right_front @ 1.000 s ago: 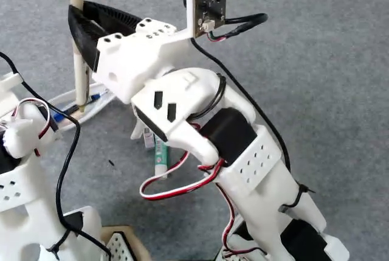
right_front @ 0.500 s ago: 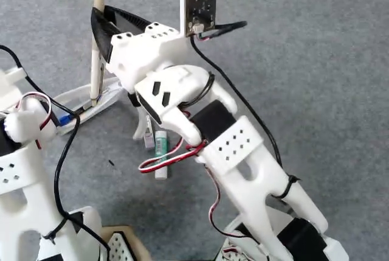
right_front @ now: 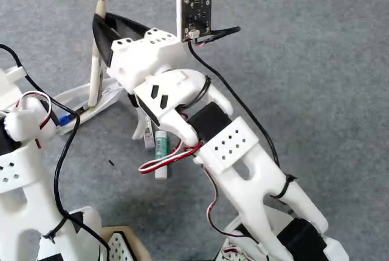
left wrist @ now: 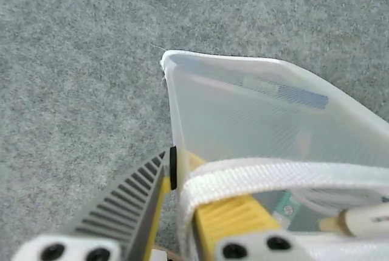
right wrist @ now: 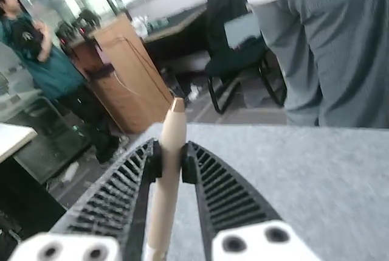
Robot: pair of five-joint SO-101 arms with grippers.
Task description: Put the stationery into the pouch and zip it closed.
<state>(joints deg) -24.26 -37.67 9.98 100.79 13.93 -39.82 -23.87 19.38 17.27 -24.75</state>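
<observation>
The right tool [right wrist: 171,151] is clamped on a beige pen [right wrist: 173,124], which it holds nearly upright. The pen's lower end is at or just inside the mouth of the clear pouch [right_front: 82,98], which hangs over the left part of the desk [right_front: 316,60], straight below that tool. The left tool [left wrist: 173,170] is pinched on the pouch's rim and props it open. The pouch hangs with its mouth up, so the pen can probably drop straight in. A green-and-white tube [right_front: 160,150] lies outside, under the right arm.
</observation>
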